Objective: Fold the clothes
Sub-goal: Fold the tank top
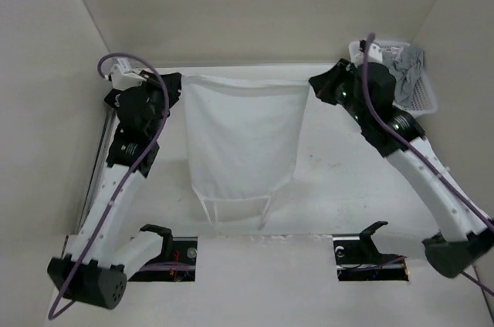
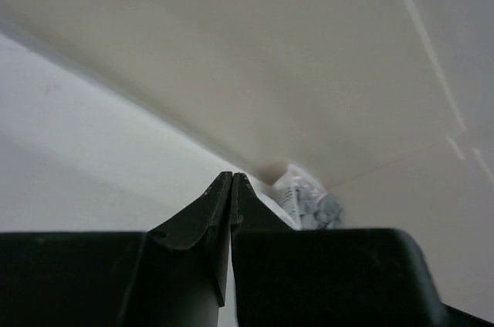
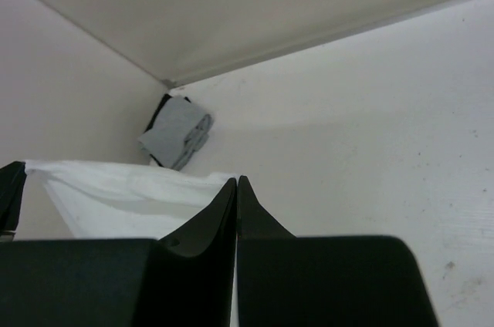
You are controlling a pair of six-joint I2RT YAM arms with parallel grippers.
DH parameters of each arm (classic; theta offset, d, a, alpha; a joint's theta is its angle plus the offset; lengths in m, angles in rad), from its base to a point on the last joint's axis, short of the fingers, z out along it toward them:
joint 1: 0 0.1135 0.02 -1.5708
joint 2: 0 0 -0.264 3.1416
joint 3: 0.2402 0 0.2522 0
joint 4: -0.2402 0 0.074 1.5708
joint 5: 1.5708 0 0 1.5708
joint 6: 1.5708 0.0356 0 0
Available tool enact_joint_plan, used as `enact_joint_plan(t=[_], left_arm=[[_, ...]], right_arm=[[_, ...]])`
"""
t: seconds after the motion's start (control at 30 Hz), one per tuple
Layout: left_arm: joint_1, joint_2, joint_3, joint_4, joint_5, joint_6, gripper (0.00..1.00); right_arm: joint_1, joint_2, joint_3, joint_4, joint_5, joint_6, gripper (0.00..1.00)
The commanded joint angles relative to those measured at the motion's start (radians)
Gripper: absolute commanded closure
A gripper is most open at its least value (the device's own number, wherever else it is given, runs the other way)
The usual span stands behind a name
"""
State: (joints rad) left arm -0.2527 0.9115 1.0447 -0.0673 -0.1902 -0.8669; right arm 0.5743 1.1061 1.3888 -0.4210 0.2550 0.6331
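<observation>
The clothes, a plain white sleeveless top (image 1: 243,138), are stretched out between both grippers, with the wide edge toward the back wall. The narrow straps (image 1: 231,211) trail near the table's front edge. My left gripper (image 1: 177,86) is shut on the top's back left corner. In the left wrist view the gripper (image 2: 232,176) has its jaws pressed together, with a sliver of white cloth between them. My right gripper (image 1: 314,84) is shut on the back right corner. The right wrist view shows that gripper (image 3: 236,180) closed, with the white top (image 3: 123,196) spreading to its left.
A white basket (image 1: 427,100) holding grey garments (image 1: 407,69) stands at the back right corner, beside the right arm. In the right wrist view, folded grey garments (image 3: 179,136) lie on a black cloth (image 3: 157,120) by the far wall. White walls enclose the table on three sides.
</observation>
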Motion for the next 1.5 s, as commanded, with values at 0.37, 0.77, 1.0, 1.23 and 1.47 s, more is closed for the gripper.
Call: enact_joint_plan(t=[0.37, 0.77, 1.0, 1.23, 1.47], left_arm=[[0.122, 0.236, 0.246, 0.123, 0.118, -0.049, 1.00], [0.095, -0.034, -0.415, 0.186, 0.106, -0.098, 1.00], [0.099, -0.399, -0.718, -0.099, 0.162, -0.061, 1.00], [-0.007, -0.675, -0.788, -0.443, 0.172, -0.159, 0.99], [-0.104, -0.715, -0.769, -0.499, -0.012, -0.210, 0.98]], right_arm=[[-0.199, 0.315, 0.408, 0.048, -0.313, -0.023, 0.97], [-0.138, 0.060, -0.454, 0.342, -0.296, 0.074, 0.97], [0.012, -0.087, -0.922, 0.467, -0.238, 0.184, 0.97], [0.241, -0.372, -1.103, 0.279, -0.139, 0.359, 0.97], [0.339, -0.436, -1.088, 0.171, -0.095, 0.422, 0.96]])
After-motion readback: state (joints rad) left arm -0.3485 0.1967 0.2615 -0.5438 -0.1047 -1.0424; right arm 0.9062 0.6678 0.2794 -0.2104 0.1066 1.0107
